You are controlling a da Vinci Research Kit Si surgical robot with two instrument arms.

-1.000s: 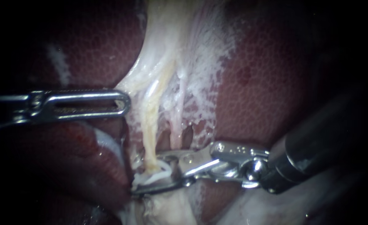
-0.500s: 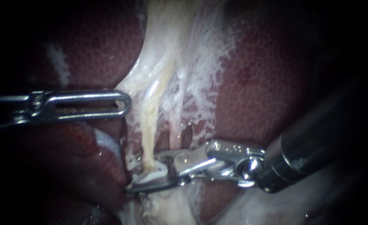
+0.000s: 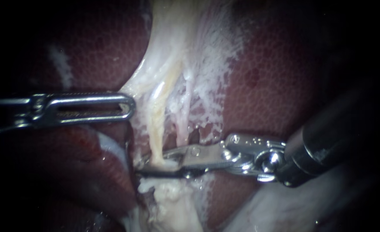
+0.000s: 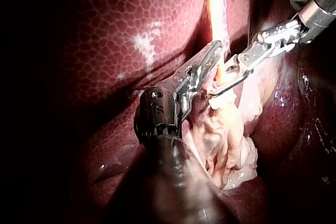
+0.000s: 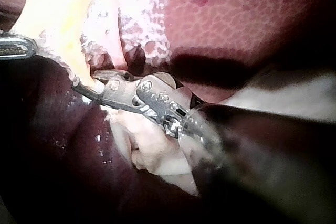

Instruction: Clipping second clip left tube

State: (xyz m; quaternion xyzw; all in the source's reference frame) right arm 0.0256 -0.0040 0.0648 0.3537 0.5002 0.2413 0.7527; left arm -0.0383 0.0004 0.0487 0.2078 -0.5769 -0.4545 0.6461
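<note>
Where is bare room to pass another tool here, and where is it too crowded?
Free: the liver right of the pale tissue, above the right instrument; also the liver above the left instrument. Crowded: around the left tube, where both instrument tips lie close.

Dark red mottled liver (image 3: pixel 276 86) lies behind and beside the jaws, with pale frayed tissue (image 3: pixel 207 64) draped above them

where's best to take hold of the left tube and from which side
Low on the left tube, just above the pale tissue clump, where it runs bare and upright. Come from the endoscope view's right, crosswise, as the right instrument lies across it now.
</note>
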